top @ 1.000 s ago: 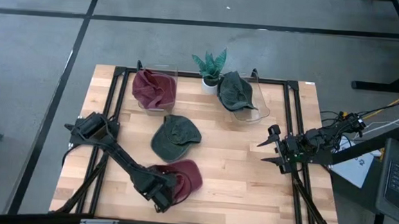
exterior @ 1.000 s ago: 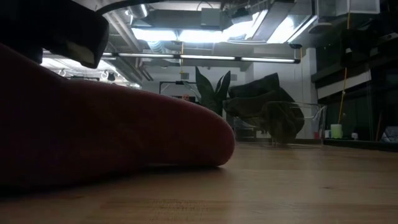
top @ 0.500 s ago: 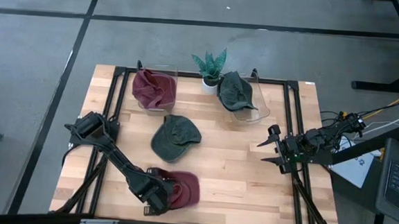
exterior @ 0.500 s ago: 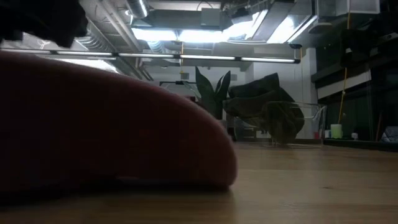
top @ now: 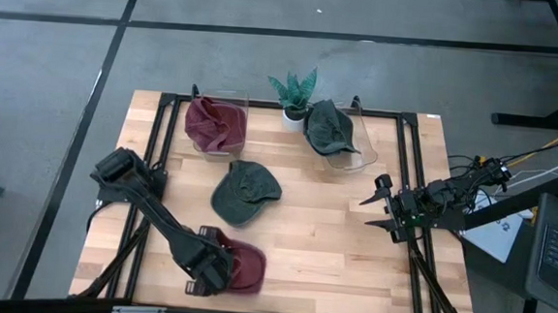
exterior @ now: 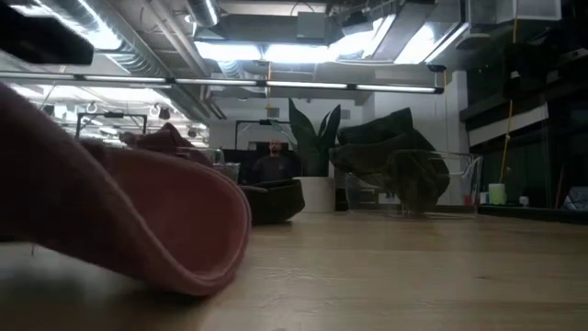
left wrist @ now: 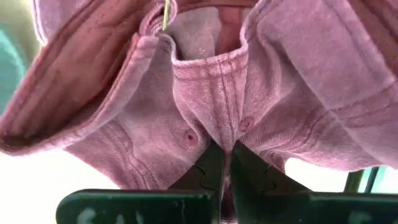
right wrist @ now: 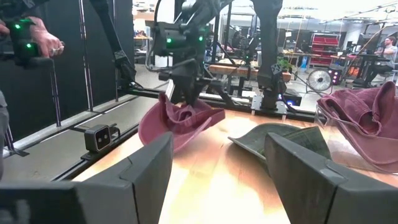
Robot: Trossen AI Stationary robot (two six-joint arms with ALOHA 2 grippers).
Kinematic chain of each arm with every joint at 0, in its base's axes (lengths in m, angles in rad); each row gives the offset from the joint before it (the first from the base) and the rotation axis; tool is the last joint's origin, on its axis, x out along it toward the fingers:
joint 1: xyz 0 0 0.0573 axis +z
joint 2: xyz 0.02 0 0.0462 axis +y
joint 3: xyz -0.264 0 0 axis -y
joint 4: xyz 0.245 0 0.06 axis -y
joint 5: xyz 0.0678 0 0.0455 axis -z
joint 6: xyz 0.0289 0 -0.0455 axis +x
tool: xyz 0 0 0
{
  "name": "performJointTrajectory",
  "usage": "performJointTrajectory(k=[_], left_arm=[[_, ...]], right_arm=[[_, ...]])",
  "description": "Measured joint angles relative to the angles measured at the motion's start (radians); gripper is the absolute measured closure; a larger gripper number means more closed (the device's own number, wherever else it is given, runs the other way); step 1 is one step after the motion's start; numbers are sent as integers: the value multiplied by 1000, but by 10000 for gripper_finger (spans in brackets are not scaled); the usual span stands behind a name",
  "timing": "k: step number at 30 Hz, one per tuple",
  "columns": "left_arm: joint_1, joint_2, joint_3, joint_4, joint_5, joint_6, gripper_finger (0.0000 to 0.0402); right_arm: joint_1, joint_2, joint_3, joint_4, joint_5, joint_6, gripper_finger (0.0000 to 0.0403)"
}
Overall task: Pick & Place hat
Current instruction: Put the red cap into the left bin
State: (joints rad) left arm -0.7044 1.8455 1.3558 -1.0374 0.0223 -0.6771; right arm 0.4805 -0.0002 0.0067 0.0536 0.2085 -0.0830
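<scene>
The left hand (top: 216, 267) is clamped on the maroon cap (top: 241, 267), a soft, washed-cotton hat with stitched seams and eyelets, crumpled and lifted at the tabletop's (top: 322, 247) near edge. The right hand (top: 377, 205), fingers apart, waits at the right edge.

Red hats: we count two — one (top: 241, 268) pinched in the left gripper (top: 216, 269), lifted at the near edge of the table; one (top: 215, 123) in a clear bin (top: 198, 147) well beyond that gripper.
Green hats: we count two — one (top: 244, 189) flat on the table (top: 332, 237), between both grippers; one (top: 330, 127) in the other clear bin (top: 356, 159).
Clear bins: we see two, both far from the left gripper.
Potted plants: one (top: 293, 94), between the bins.
Arms: two; the right gripper (top: 380, 206) hangs spread wide over the table's right side.
</scene>
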Motion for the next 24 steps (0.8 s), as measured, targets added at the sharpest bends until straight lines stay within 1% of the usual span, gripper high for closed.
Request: performJointTrajectory(k=[11,18,24], left_arm=[[14,-86,55,-142,-35,36,391],[22,-153,71,-227,-118,37,391],[49,-219,71,-254,-178,39,391]], right_arm=[[0,0,0,0,0,0,150],[0,0,0,0,0,0,150],[0,0,0,0,0,0,150]])
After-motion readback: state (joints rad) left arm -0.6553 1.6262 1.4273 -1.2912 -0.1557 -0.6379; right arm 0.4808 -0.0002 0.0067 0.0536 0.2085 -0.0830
